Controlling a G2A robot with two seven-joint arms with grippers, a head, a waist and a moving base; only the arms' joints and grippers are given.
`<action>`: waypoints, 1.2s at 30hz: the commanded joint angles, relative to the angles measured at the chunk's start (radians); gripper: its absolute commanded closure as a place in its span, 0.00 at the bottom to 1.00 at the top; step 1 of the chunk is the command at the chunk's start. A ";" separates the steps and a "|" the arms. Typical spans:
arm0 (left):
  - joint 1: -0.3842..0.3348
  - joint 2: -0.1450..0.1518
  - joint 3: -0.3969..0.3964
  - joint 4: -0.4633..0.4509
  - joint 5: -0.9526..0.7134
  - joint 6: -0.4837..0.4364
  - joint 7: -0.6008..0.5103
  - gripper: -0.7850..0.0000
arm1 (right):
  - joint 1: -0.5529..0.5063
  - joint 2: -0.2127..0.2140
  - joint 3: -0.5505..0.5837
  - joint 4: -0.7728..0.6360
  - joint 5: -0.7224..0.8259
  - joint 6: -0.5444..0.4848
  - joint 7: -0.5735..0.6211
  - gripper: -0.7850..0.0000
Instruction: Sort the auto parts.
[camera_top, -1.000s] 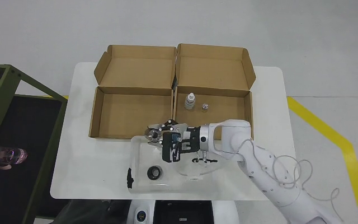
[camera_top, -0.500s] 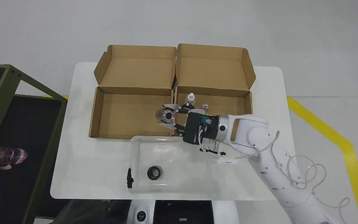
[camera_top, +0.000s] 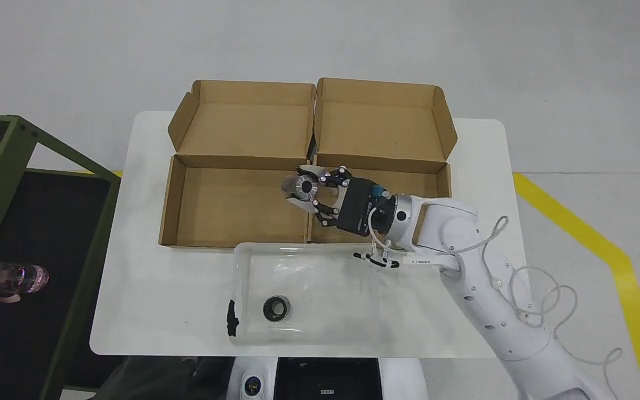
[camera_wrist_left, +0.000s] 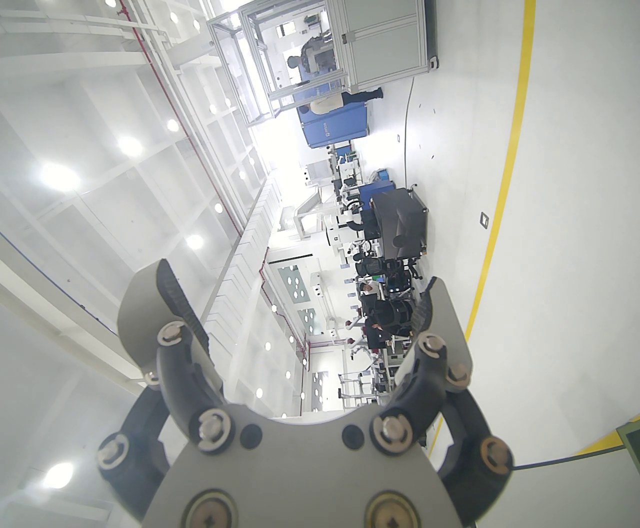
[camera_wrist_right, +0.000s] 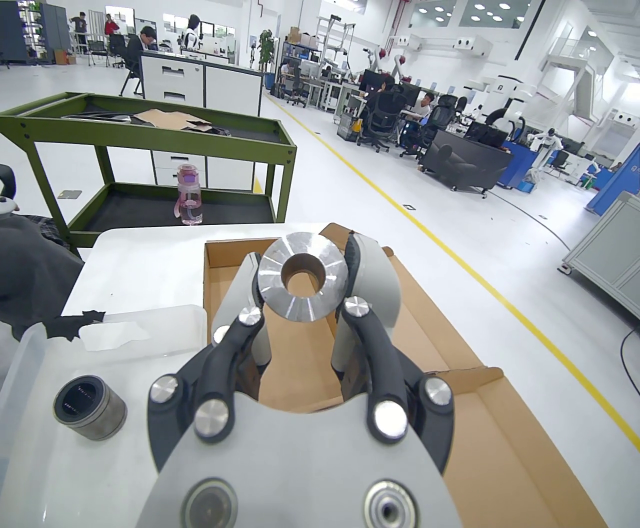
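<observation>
The white table (camera_top: 150, 290) carries two open cardboard boxes side by side along its far edge, lids folded back. The box nearer the left edge (camera_top: 225, 205) has a bare floor; the box nearer the right edge (camera_top: 425, 190) is partly covered by the arm. A clear plastic bin (camera_top: 240, 252) sits at the near edge.

The right gripper (camera_top: 303, 187) hangs above the shared wall of the two boxes, on the left box's side. Its fingers are clamped from both sides on the rim of a machined metal ring (camera_wrist_right: 302, 283) with a centre bore, which is lifted clear of the cardboard. The left gripper (camera_wrist_left: 300, 285) is spread wide with nothing in it and faces out into the room.

One dark-bored linear bearing (camera_wrist_right: 90, 407) lies on the bin floor, well apart from the ring.

The step appears to be setting the ring into the left box. It would go best by lowering until the ring is close above the floor, well inside the wall, before the fingers part, so that it neither drops hard nor rolls.

Faint marks on the bearing's end face are too small to read.
</observation>
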 joint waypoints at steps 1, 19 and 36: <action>0.000 0.000 0.000 0.000 0.000 0.000 0.000 0.00 | 0.016 -0.005 -0.015 0.019 0.002 0.009 0.005 1.00; 0.000 0.000 0.000 0.000 0.000 0.000 0.000 0.00 | 0.191 -0.073 -0.196 0.220 0.002 0.074 0.167 1.00; 0.000 0.000 0.000 0.000 0.000 0.000 0.000 0.00 | 0.406 -0.181 -0.371 0.474 0.055 0.115 0.431 1.00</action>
